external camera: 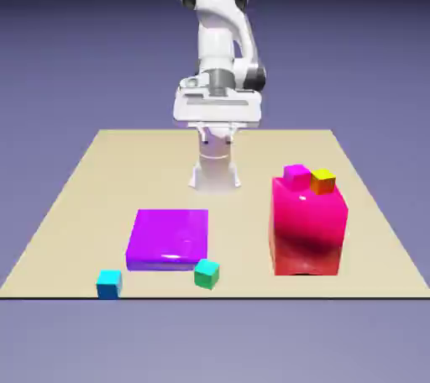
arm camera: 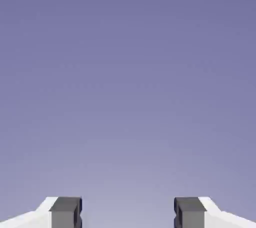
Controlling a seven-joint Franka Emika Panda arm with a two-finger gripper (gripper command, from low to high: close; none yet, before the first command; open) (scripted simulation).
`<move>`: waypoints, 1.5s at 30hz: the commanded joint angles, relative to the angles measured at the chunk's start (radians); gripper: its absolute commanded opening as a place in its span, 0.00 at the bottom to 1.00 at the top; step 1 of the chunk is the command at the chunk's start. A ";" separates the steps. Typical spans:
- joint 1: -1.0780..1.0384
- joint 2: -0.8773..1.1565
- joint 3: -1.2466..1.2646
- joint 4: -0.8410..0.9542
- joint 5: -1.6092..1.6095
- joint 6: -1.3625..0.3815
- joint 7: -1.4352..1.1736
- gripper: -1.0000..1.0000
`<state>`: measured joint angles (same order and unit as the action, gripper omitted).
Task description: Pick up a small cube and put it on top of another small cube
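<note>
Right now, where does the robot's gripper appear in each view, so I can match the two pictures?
Exterior view: the gripper is above the middle, in front of the arm's base, fingertips apart.
Hand view: at the bottom edge, one fingertip either side of the middle, open.
Shared landmark: the blue-violet backdrop.

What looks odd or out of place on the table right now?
Nothing looks spilled or damaged. The blue cube stands right at the table's near edge, so it might fall if nudged. The green cube sits turned askew beside the purple slab.
</note>
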<state>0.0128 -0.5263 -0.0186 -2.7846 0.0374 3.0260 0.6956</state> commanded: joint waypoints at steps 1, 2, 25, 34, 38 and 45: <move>0.001 0.036 -0.015 0.021 0.031 -0.009 -0.038 0.50; 0.001 0.073 -0.031 0.042 0.062 -0.018 -0.075 0.50; 0.017 0.906 -0.386 0.527 0.775 -0.228 -0.942 0.50; -0.064 1.169 -0.328 0.691 1.000 -0.205 -1.164 0.50; -0.064 1.169 -0.328 0.691 1.000 -0.205 -1.164 0.00; 0.073 0.952 -0.413 0.524 0.818 -0.238 -1.039 0.00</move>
<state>0.0861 0.4256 -0.4316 -2.2606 0.8557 2.7868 -0.3434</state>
